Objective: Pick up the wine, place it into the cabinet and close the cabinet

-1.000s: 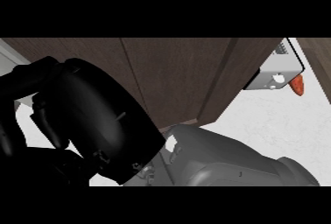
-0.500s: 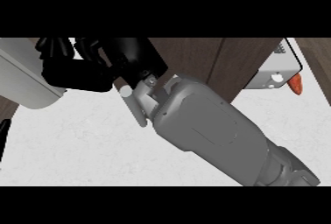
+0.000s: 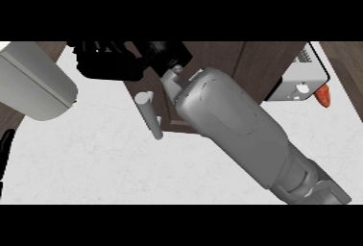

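Note:
No wine bottle shows in the head view. My right forearm (image 3: 241, 129) runs from the lower right up to the middle. Its black hand (image 3: 124, 62) lies against the dark brown cabinet door (image 3: 212, 55) at the top, fingers stretched out with nothing in them. A grey bar handle (image 3: 149, 115) stands out from the door's edge just below the hand. A thick pale grey object standing on the counter fills the upper left. Only a bit of my black left hand shows, at the left edge.
A grey boxy appliance (image 3: 297, 84) with an orange piece (image 3: 324, 96) beside it stands at the upper right. White counter top (image 3: 106, 168) spreads below the cabinet. A thin black strip (image 3: 6, 153) shows at the left edge.
My right hand and forearm have pulled away from the camera and gone up towards the cabinet door. The door's handle has come into sight.

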Available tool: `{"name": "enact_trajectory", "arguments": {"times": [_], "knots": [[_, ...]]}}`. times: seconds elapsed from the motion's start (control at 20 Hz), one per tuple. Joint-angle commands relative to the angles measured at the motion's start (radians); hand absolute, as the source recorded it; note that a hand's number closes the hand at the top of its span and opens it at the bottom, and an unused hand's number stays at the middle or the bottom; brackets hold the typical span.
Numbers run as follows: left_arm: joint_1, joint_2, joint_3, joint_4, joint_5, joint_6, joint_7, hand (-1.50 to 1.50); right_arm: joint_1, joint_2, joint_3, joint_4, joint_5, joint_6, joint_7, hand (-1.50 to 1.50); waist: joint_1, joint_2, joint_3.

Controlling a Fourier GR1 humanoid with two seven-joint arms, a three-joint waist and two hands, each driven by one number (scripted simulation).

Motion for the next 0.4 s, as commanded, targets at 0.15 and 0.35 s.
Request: {"name": "enact_trajectory", "arguments": {"times": [0.15, 0.35], "knots": [[-0.022, -0.02, -0.029, -0.003, -0.032, 0.012, 0.014, -1.5, -0.021, -0.091, -0.063, 0.182, 0.053, 0.027, -0.064, 1.5, -0.005, 0.038, 0.002], [-0.059, 0.005, 0.037, -0.022, 0.027, 0.01, 0.065, -1.5, 0.02, -0.082, -0.052, 0.174, 0.069, 0.018, -0.086, 1.5, -0.01, 0.036, 0.003]]}}
